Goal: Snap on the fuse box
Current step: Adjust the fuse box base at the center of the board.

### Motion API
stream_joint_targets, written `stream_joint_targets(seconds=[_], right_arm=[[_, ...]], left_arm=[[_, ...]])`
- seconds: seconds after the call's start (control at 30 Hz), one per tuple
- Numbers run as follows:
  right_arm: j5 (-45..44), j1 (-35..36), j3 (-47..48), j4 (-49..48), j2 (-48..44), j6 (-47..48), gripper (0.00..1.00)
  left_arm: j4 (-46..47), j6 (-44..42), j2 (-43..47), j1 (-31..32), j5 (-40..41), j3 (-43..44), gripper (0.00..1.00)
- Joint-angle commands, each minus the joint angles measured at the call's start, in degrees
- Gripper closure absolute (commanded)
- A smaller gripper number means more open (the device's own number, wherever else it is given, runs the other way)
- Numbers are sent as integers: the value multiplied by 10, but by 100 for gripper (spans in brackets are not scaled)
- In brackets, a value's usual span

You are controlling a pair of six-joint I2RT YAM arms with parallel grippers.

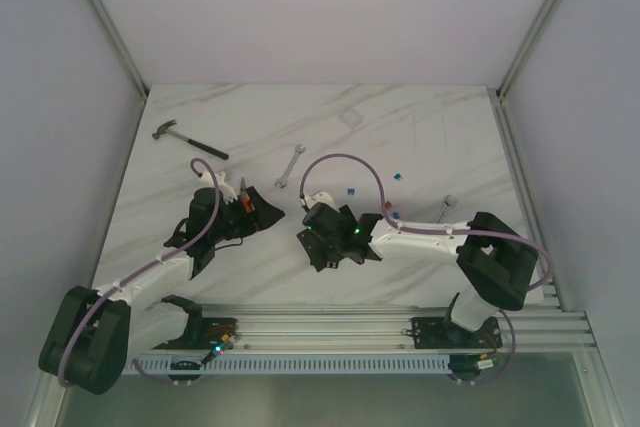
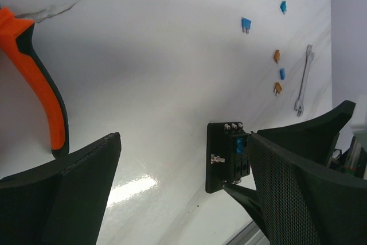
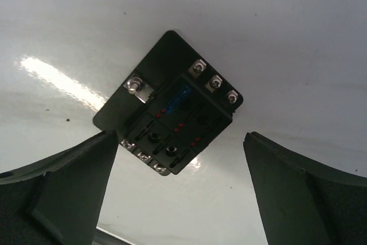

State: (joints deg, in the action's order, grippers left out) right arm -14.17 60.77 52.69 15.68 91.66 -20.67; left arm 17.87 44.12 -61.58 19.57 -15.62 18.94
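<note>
The fuse box point(image 3: 172, 107) is a small black block with silver screws, red dots and one blue fuse; it lies flat on the white marble table. My right gripper point(image 3: 180, 137) hovers open over its near end, both fingers clear of it. In the left wrist view the fuse box point(image 2: 225, 156) sits to the right, with a finger of the right gripper just beneath it. My left gripper point(image 2: 184, 142) is open and empty, left of the box. From above, the right gripper point(image 1: 322, 237) covers the box and the left gripper point(image 1: 255, 209) is close beside it.
Orange-handled pliers point(image 2: 40, 84) lie by the left gripper. A hammer point(image 1: 185, 139) rests far left, a wrench point(image 1: 290, 165) mid-table, a small spanner point(image 2: 303, 81) to the right. Loose blue and amber fuses point(image 2: 246, 24) dot the right side. An aluminium rail point(image 1: 400, 327) lines the near edge.
</note>
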Motion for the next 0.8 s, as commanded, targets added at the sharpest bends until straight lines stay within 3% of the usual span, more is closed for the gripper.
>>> stream_joint_targets(seconds=[0.0, 0.2, 0.37, 0.57, 0.77], right_arm=[[-59, 4, 14, 34, 11, -34, 0], [-100, -4, -2, 62, -11, -23, 0], [-73, -17, 8, 68, -44, -3, 0], [-22, -102, 112, 140, -38, -18, 0], [-7, -170, 197, 180, 42, 5, 6]], left_arm=[[-7, 5, -7, 5, 7, 17, 0], [-7, 9, -9, 9, 11, 21, 0], [-7, 10, -10, 10, 8, 24, 0], [-8, 6, -13, 11, 10, 30, 0], [-8, 1, -16, 10, 17, 33, 0]])
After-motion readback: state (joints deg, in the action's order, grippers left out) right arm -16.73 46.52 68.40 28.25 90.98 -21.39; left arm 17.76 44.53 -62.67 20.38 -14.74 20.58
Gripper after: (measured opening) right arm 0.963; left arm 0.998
